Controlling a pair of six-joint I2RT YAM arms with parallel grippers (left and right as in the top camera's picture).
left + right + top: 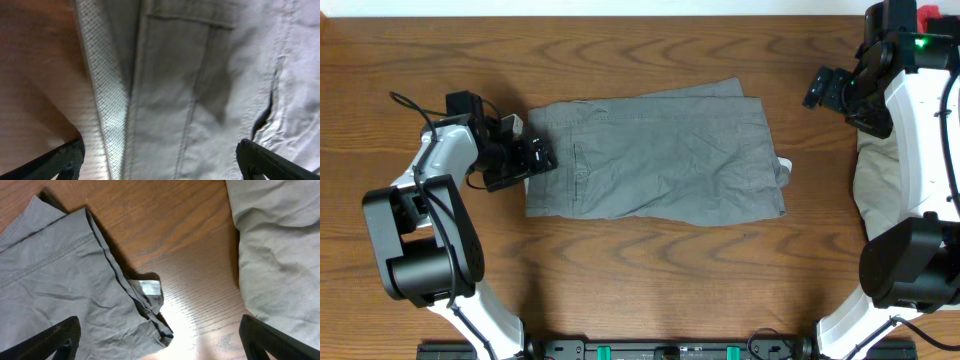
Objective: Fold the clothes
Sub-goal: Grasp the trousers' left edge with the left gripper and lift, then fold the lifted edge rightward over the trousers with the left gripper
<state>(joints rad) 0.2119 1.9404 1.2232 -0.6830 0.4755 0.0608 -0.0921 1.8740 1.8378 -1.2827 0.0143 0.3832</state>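
A grey pair of shorts (655,160) lies folded flat in the middle of the wooden table (650,60). My left gripper (537,156) is at its left edge, open. In the left wrist view the grey fabric (200,85) with a seam and hem fills the frame between the spread fingers (160,162). My right gripper (817,88) is open and empty, clear of the shorts' right end. In the right wrist view its fingers (160,340) frame the shorts' corner (60,290) with a white label (148,286).
A crumpled beige cloth (878,180) lies at the table's right edge under the right arm, also in the right wrist view (280,245). Bare wood (190,240) separates it from the shorts.
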